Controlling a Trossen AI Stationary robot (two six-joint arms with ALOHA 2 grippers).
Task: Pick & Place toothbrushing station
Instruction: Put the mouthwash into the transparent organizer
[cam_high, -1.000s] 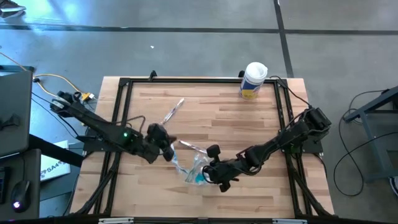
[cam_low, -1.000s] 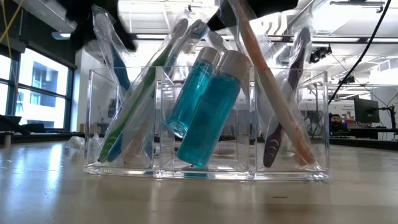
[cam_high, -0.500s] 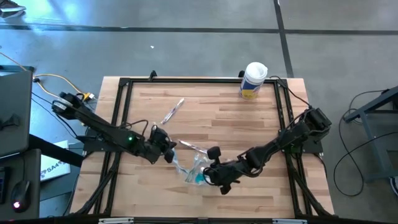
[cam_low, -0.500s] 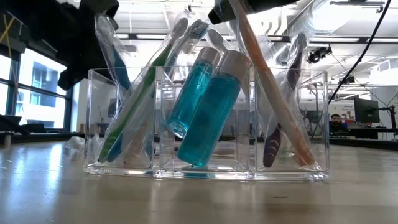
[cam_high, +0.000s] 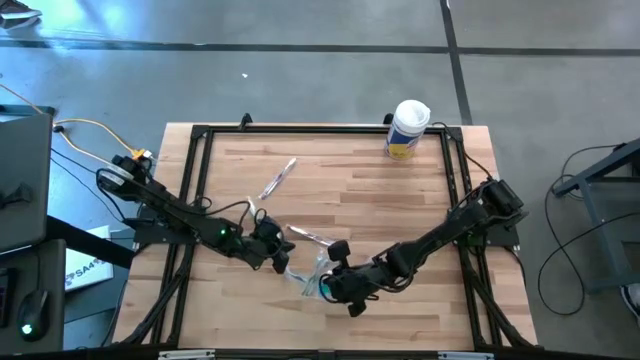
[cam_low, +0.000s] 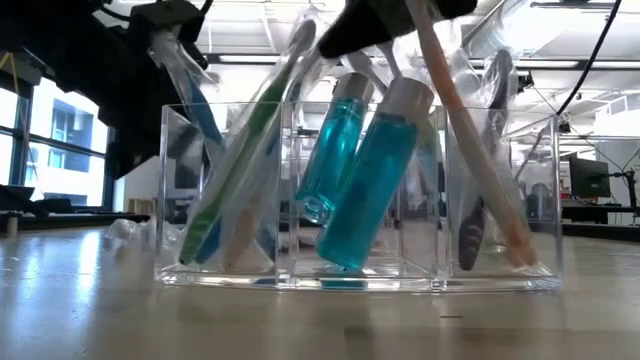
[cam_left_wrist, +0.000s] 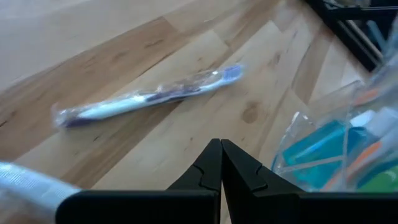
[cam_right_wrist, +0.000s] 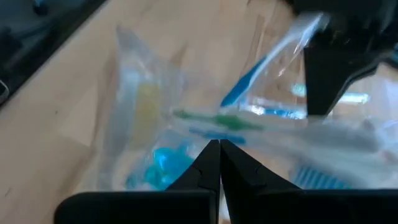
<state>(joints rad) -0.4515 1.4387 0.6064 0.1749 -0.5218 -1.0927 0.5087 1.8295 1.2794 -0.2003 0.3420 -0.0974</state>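
Toothbrush holder is sitting at the table's six o'clock, both grippers' jaws pressed together beside it. No writing is reading clearly on the yellow-labelled canister at one o'clock.

The desk is pale wood in butcher-block strips, framed by black rails. On it the holder is clear plastic, carrying two bottles of teal-blue liquid with silvery caps. Beside these bottles stand a green-handled toothbrush, a blue one and an orange-and-white one, all in clear wrappers. A wrapped toothbrush lying apart from the holder is white and purple-blue. The canister is white with a yellow label. Both arms are black.
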